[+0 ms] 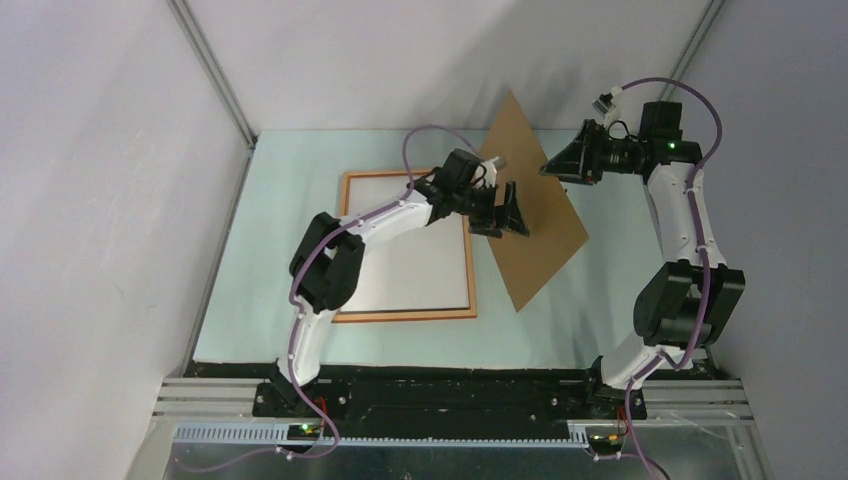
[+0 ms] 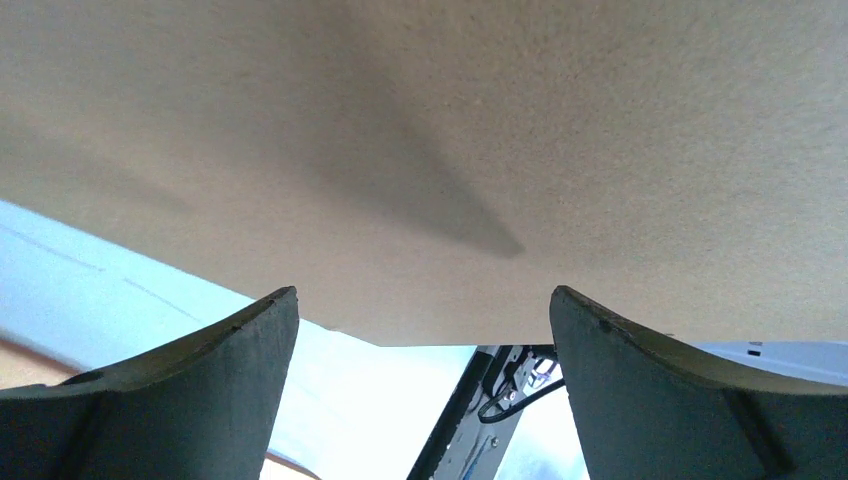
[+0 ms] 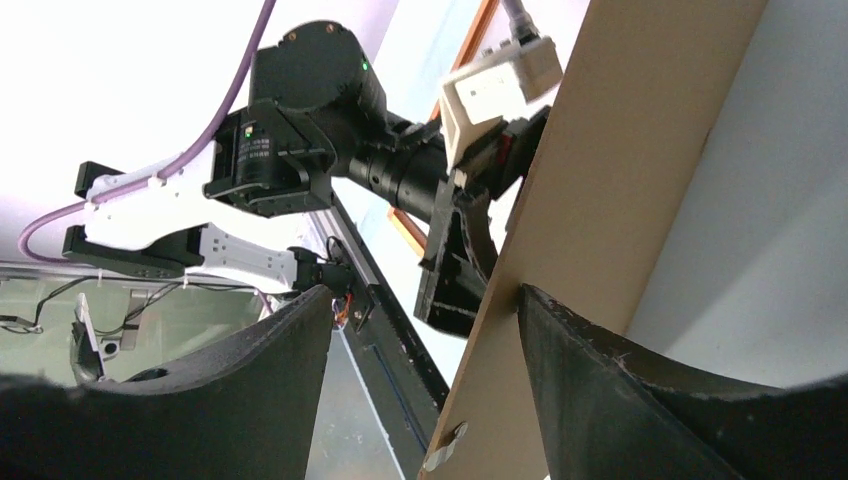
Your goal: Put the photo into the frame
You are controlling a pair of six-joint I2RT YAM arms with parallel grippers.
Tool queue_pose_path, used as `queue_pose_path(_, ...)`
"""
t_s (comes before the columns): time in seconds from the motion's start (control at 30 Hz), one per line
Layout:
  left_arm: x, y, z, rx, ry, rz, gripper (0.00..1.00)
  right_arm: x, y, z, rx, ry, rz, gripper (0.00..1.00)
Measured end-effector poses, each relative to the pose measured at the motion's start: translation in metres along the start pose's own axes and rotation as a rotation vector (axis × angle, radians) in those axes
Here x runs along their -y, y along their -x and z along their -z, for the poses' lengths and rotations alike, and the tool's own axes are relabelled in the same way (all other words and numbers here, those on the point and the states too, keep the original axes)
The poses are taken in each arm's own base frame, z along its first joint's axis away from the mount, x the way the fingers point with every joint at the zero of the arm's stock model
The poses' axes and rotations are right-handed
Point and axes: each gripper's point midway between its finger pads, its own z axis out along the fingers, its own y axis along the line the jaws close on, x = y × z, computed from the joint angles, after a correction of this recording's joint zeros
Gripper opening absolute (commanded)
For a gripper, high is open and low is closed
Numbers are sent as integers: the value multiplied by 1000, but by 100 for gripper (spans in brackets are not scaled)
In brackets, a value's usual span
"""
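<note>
The frame (image 1: 410,315) lay flat on the table (image 1: 270,250), long sides running from near to far. The photo (image 1: 420,270) lay inside the frame and showed only a white face; no print was visible. Just right of the frame, the brown backing board (image 1: 540,250) stood raised and tilted. Its lowest corner was close to the frame's near right corner, and its highest corner was well beyond the frame's far rail. A metal clip (image 3: 445,447) was fitted at one edge of the board. Above the frame's far right corner, the left gripper (image 1: 500,222) faced the board with its jaws fully apart and nothing between them. Its fingertips were at the board's surface; contact could not be determined. Beyond and right of the frame, the right gripper (image 3: 422,292) stood on the board's opposite side, jaws wide apart and not clamped on anything. The board's edge ran close alongside one finger (image 3: 600,380).
</note>
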Motion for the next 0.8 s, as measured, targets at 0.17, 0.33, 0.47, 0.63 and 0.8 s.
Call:
queue_pose_path(0.17,-7,15,26,48,15,12,100,-7,-2,-2,-9,8,5,73)
queue_pose_path(0.33,-2,31,63,127,37,-2,100,-15,-6,-7,-25,22,14,74)
queue_pose_path(0.47,28,49,96,211,19,-47,100,-21,-9,-11,-37,32,24,74)
queue_pose_path(0.63,65,72,133,314,-13,-62,100,-28,-12,-15,-47,43,38,76)
queue_pose_path(0.8,86,90,147,366,-33,-8,100,-37,-17,-21,-67,57,54,76)
